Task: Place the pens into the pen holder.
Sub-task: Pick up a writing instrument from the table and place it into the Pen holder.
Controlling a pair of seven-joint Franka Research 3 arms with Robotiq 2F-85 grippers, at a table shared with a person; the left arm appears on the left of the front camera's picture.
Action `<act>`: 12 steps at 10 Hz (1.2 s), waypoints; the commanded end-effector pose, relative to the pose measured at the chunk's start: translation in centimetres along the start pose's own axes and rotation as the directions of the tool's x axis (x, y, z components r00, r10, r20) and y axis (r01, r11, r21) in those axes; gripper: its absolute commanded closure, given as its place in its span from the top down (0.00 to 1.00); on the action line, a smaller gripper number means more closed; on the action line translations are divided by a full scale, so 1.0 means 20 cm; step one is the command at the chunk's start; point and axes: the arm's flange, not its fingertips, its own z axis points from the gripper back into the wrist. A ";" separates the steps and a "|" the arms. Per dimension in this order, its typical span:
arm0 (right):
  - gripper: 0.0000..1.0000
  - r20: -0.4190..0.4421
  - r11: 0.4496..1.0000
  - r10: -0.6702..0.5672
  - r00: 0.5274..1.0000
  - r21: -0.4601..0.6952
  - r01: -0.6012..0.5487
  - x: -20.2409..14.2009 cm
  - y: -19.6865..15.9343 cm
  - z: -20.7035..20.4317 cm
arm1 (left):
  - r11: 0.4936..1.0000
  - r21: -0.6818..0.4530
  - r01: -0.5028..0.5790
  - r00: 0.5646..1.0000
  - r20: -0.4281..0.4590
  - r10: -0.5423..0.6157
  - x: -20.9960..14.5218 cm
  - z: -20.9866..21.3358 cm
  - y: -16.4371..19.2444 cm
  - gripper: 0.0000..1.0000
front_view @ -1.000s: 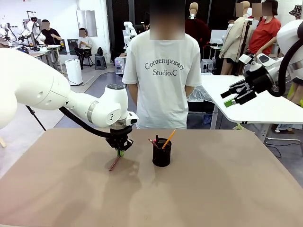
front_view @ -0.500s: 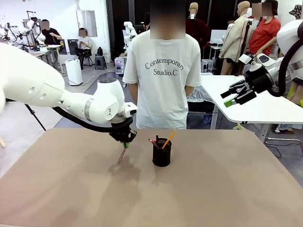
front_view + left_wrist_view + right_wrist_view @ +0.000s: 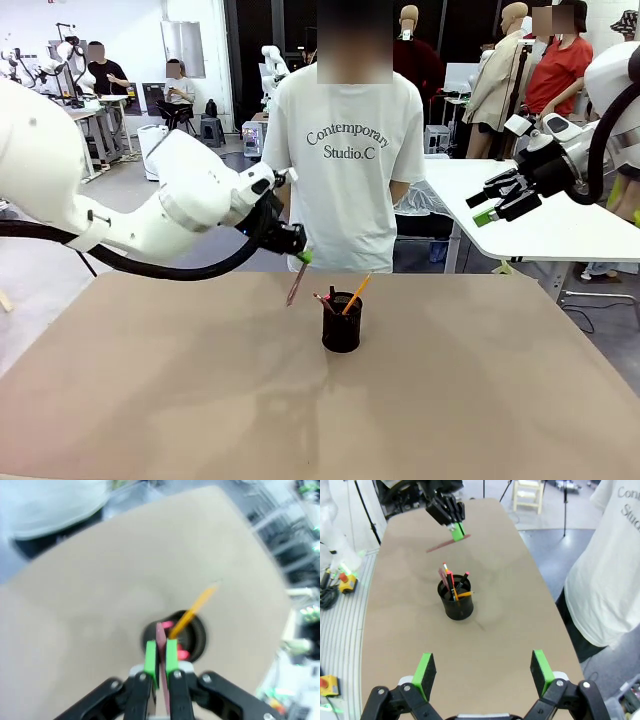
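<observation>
Below the left claw [image 3: 303, 257], clamped on a reddish pen [image 3: 294, 285], the holder [image 3: 342, 322] sits offset; early release would miss.

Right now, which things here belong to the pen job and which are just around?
Job:
- reddish-brown pen, pinched in the left claw
- pen holder
- orange pencil already inside

Around:
- right claw, open, raised
- person across the table

table [image 3: 480, 400]: brown, bare | person [image 3: 345, 170]: white T-shirt, standing at far edge
</observation>
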 end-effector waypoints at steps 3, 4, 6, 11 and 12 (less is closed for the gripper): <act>1.00 -0.011 1.000 -0.009 1.000 -0.012 0.009 0.01 0.01 -0.01 | 0.897 -0.280 0.342 0.939 0.077 -0.334 -0.30 0.21 0.17 0.00; 1.00 -0.011 1.000 -0.009 1.000 -0.012 0.009 0.01 0.01 -0.01 | 0.864 -0.302 0.403 0.915 0.120 -0.385 -0.31 0.23 0.17 0.00; 1.00 -0.011 1.000 -0.009 1.000 -0.012 0.009 0.01 0.01 -0.01 | 0.814 -0.275 0.511 0.854 0.274 -0.443 -0.34 0.26 0.17 0.00; 1.00 -0.011 1.000 -0.009 1.000 -0.012 0.009 0.01 0.01 -0.01 | 0.835 -0.283 0.473 0.880 0.203 -0.430 -0.26 0.26 0.22 0.00; 1.00 -0.011 1.000 -0.009 1.000 -0.012 0.009 0.01 0.01 -0.01 | 0.828 -0.274 0.489 0.869 0.229 -0.438 -0.29 0.25 0.21 0.00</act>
